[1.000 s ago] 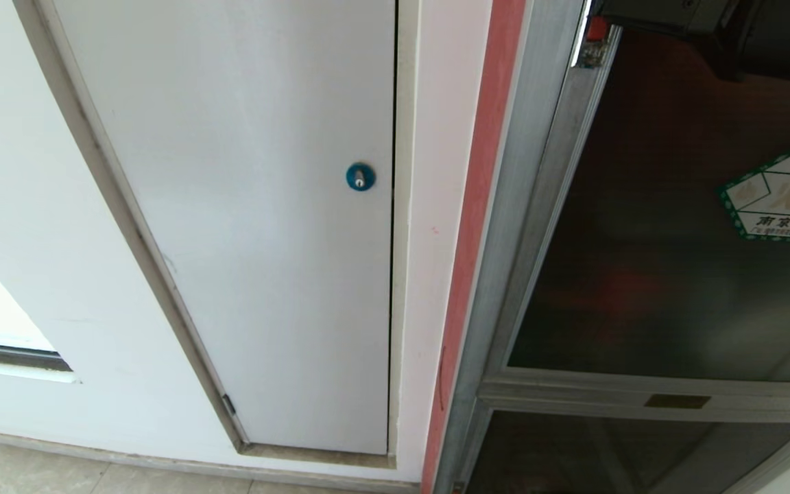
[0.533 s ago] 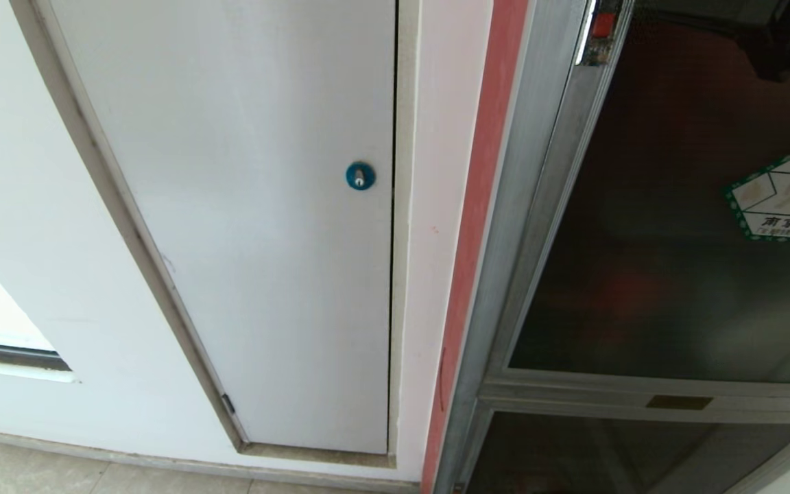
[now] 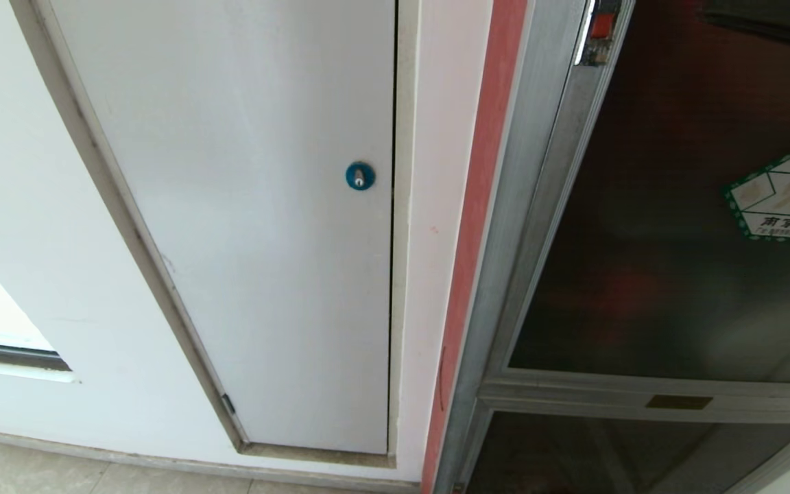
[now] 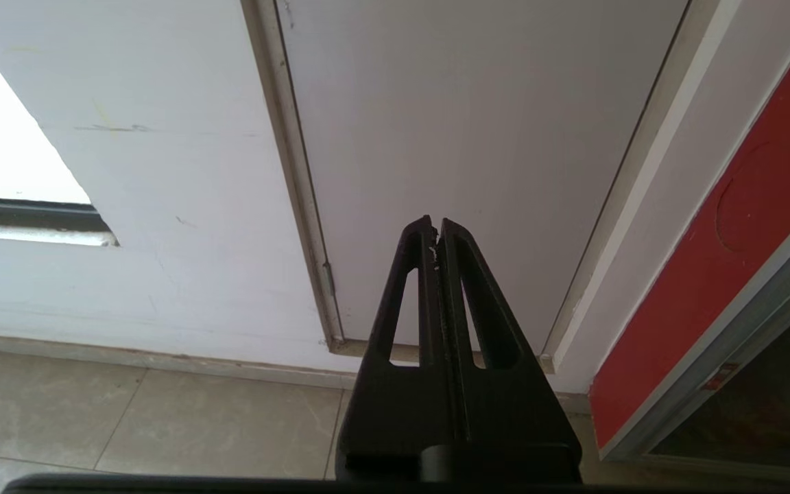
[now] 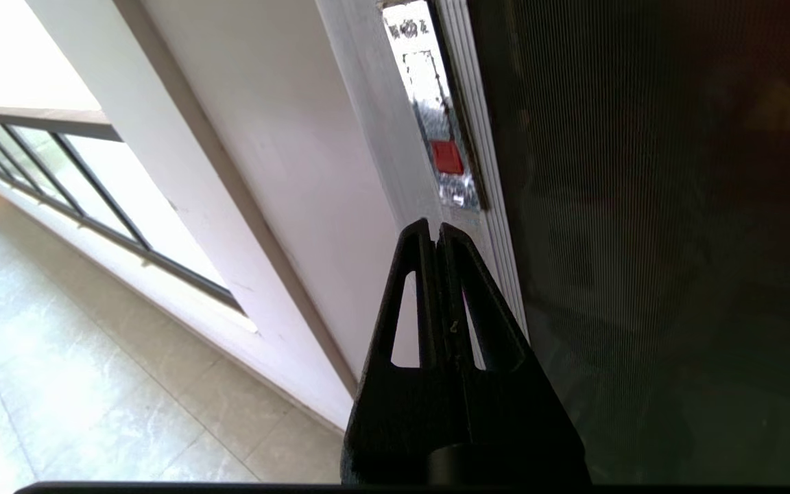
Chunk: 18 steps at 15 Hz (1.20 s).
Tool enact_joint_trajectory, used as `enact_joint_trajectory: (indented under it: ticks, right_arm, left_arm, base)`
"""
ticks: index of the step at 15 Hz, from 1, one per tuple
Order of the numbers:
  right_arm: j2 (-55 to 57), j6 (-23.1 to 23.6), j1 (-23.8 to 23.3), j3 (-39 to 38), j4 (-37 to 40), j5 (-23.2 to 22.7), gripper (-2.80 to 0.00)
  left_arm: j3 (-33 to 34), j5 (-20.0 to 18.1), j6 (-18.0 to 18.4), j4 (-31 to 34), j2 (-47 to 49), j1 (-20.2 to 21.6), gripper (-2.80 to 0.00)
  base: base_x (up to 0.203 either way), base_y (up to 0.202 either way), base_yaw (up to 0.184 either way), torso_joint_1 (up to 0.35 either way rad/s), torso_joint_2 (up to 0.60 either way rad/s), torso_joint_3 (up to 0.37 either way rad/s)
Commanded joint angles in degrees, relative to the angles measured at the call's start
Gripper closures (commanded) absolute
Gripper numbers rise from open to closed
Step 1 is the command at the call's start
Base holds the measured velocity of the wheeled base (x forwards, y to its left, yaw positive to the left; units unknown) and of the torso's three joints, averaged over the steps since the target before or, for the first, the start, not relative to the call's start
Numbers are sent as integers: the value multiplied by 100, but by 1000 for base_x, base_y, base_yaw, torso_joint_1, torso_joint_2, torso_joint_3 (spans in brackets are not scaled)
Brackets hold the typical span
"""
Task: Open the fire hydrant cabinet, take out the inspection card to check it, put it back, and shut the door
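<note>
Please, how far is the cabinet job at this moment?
Done: the door appears closed, no card in sight, so this is either the start or the end. In hand: the right gripper, shut and empty, points near the red latch. Left: cannot tell; the left gripper is parked by the white panel.

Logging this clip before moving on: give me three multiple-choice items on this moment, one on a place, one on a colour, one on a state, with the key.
1. Where does the green-bordered sticker sit?
A. on the white panel
B. on the door's dark glass
C. on the floor

2. What colour is the round lock on the white panel?
A. blue
B. yellow
C. black

3. How do the right gripper's fingers stand?
A. spread wide
B. shut on a card
C. shut, holding nothing

Key: 1 B, the head view shows it on the door at the right edge. 2 A, it is a blue disc by the panel's right edge. 3 C, the right wrist view shows the tips pressed together with nothing between, just short of the red latch.
</note>
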State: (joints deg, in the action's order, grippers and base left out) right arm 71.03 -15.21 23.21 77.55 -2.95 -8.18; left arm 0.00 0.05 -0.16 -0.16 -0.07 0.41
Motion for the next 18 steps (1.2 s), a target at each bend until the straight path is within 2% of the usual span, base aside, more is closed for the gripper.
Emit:
enact_joint_trajectory:
  ticks: [1,6,14,15,18]
  right_arm:
    - [-606,-10,0,-369,-11,-9,0]
    - [-1403,-8,-5,-1120,-7,35,0]
    - [-2687,30,-9,-2036,60,601,0]
    - [-2853,39,-11,-2161,81,719,0]
    - [-3330,53,-26,-2290,690,1461,0]
  left_arm:
    - [9,4,-2,-2,7,2,0]
    - [9,2,-2,-2,7,2,0]
    - [9,4,-2,-2,7,2,0]
    - [9,-5,-2,-2,7,2,0]
    - [9,-5,-2,-2,7,2,0]
  base:
    - [0,0,0,0,0,0]
    - [0,0,0,0,0,0]
    - [0,0,0,0,0,0]
    - [0,0,0,0,0,0]
    - [0,0,0,0,0,0]
